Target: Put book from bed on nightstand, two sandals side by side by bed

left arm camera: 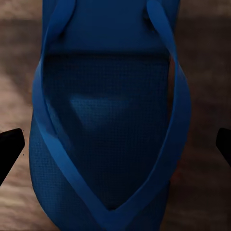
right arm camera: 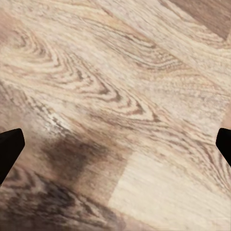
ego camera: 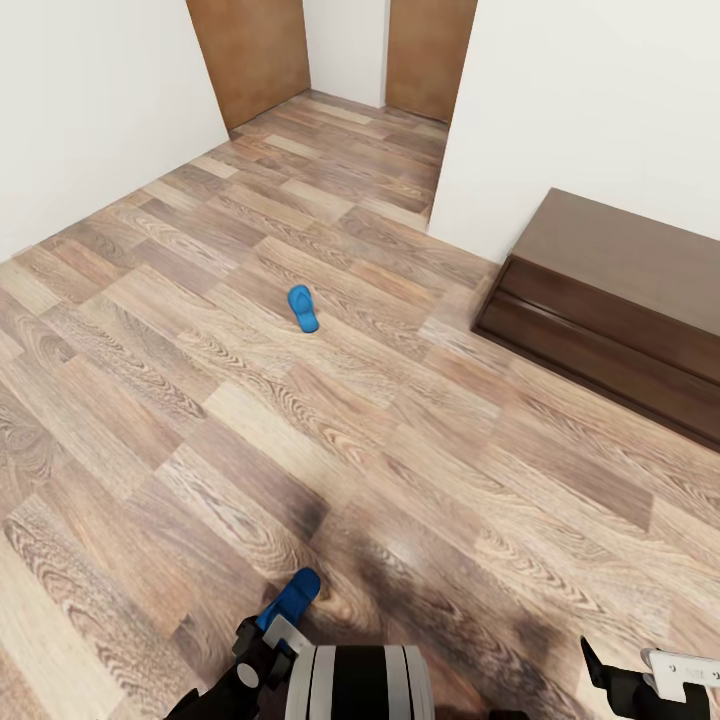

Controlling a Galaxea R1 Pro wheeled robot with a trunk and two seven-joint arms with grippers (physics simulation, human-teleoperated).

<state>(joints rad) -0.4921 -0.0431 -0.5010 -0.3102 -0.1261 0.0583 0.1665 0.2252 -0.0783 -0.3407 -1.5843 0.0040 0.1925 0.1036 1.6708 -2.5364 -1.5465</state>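
From my head camera, one blue sandal [ego camera: 303, 308] lies flat on the plank floor [ego camera: 420, 440], well away from the dark bench cabinet [ego camera: 610, 300] at the right wall, its long axis running away from me and slightly leftward. A second sandal [ego camera: 291, 598] lies on the floor beneath my open left gripper [ego camera: 262, 640].

At my left wrist, that sandal [left arm camera: 110, 125] runs lengthwise between my fingertips [left arm camera: 9, 147], straps meeting near me; the fingertips do not clamp it.

At my right wrist, my fingertips [right arm camera: 9, 147] stand spread over bare floor [right arm camera: 125, 96].
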